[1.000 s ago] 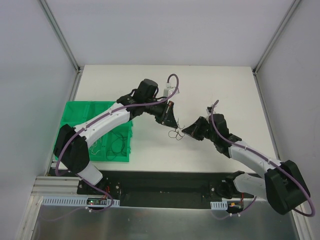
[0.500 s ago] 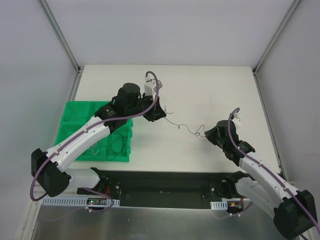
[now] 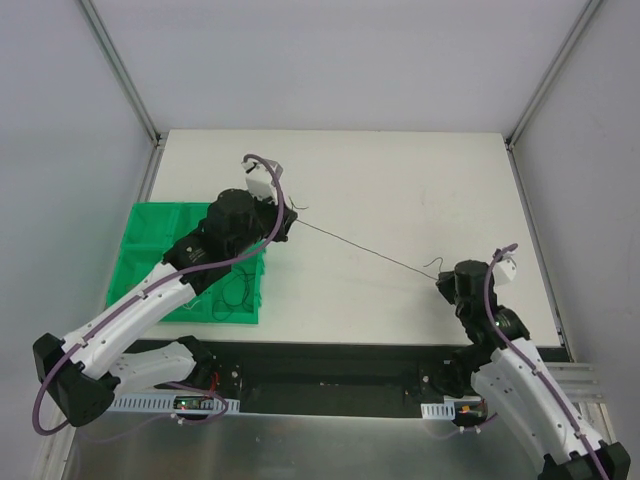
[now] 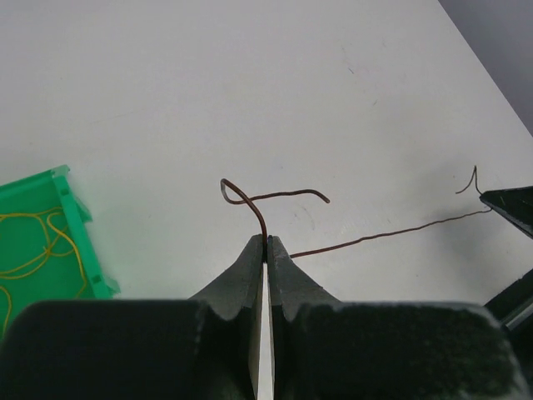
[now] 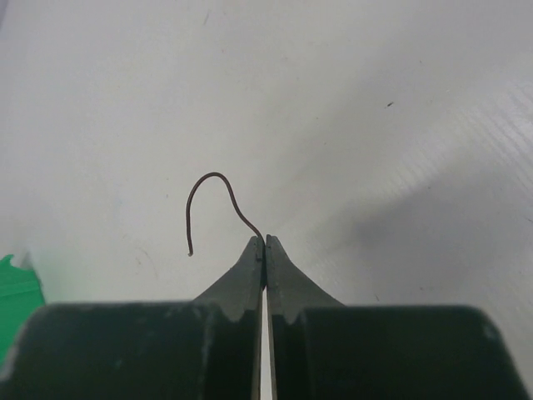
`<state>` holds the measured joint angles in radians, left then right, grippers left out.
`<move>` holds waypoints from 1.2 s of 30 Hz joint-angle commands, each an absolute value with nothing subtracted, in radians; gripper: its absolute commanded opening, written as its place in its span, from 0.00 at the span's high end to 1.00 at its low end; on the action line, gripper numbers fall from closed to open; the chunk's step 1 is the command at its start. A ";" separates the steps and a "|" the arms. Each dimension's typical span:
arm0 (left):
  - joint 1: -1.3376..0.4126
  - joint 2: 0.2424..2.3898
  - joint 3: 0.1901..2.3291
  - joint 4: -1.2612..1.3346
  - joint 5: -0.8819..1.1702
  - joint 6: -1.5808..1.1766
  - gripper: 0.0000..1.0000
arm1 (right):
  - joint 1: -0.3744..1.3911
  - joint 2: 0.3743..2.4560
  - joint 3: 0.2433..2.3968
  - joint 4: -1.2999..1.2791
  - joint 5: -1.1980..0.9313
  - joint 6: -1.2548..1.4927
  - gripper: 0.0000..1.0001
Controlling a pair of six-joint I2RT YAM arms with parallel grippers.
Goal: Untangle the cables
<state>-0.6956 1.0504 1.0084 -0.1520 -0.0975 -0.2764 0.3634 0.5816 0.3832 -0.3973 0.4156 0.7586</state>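
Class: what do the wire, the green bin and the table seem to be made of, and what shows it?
The wire: thin brownish metal, perhaps coated; its free ends hold a hooked curl. The bin: glossy green plastic, with moulded ribbed walls. The table: matt white, likely laminate or painted board.

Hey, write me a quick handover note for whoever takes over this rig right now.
Left claw: shut on one end of the thin brown wire.
Right claw: shut on its other end.
The wire is stretched straight between them across the white table.
Other thin wires lie in the green plastic bin.
Done: this wire is free of tangle.
Left: probably drop it in the bin.
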 commanded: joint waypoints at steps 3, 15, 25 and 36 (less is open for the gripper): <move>-0.701 0.966 0.968 -0.072 -0.310 -0.279 1.00 | 0.345 0.468 0.359 -0.479 0.522 0.762 1.00; -0.703 1.061 0.998 -0.046 -0.057 -0.261 1.00 | 0.341 0.647 0.426 -0.118 0.027 0.396 1.00; -0.693 1.483 1.256 -0.334 0.350 -0.285 1.00 | 0.521 1.187 0.636 -0.020 -0.327 0.342 0.98; -0.686 1.713 1.381 -0.466 0.537 -0.273 0.88 | 0.519 1.137 0.623 -0.076 -0.178 0.342 0.48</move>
<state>-0.6918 1.6951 1.3247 -0.4110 0.4236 -0.2874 0.5461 1.2690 0.6231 -0.0441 -0.2733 0.3717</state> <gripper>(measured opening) 0.064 0.455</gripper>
